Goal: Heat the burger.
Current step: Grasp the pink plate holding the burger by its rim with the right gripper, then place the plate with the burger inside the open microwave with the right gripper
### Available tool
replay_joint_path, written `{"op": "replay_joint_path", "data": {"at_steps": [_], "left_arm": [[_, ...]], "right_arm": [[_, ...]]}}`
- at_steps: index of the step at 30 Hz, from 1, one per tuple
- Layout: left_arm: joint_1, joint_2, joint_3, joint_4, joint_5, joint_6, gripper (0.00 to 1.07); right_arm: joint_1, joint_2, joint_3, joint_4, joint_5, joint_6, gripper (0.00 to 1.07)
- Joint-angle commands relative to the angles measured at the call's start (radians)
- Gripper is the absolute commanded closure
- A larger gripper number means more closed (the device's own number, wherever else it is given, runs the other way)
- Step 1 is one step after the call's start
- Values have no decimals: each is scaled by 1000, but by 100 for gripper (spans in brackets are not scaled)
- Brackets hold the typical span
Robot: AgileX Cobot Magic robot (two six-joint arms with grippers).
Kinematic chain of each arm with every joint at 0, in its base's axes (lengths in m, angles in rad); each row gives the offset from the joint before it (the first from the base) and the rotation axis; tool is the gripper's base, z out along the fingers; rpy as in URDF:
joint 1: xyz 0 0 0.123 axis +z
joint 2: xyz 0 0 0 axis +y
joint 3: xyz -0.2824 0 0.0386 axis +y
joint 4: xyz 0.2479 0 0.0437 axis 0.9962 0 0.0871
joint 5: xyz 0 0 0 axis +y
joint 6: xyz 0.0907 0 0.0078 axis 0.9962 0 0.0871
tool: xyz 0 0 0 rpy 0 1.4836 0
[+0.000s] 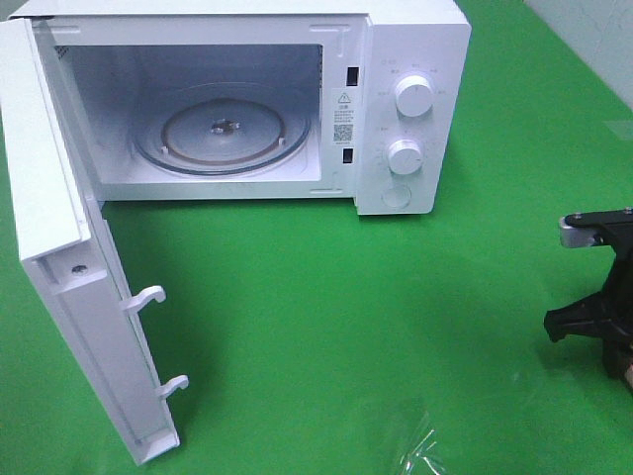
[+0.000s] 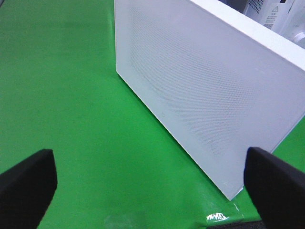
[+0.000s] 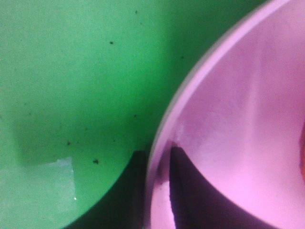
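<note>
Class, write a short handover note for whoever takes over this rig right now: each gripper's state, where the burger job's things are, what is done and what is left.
Left gripper: jaws wide open, empty, facing the outer face of the microwave door.
Right gripper: jaws astride the pink plate rim, apparently closed on it, on the green table right of the microwave.
Burger: not clearly in view, presumably on the plate.
Done: door swung open, turntable bare.
Left: lift the plate onto the turntable, shut the door, start heating.
</note>
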Motion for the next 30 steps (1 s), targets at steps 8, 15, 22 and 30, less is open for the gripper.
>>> {"op": "replay_joint_path", "data": {"at_steps": [8, 15, 22, 30], "left_arm": [[-6, -5, 2, -1, 0, -7, 4], [-6, -5, 2, -1, 0, -7, 4], [-6, -5, 2, -1, 0, -7, 4], [-6, -5, 2, -1, 0, -7, 4]], "right_arm": [[85, -48, 13, -175, 125, 171, 107], [93, -92, 14, -211, 176, 212, 107], [112, -112, 15, -235, 216, 240, 107], [174, -177, 47, -281, 249, 295, 107]]}}
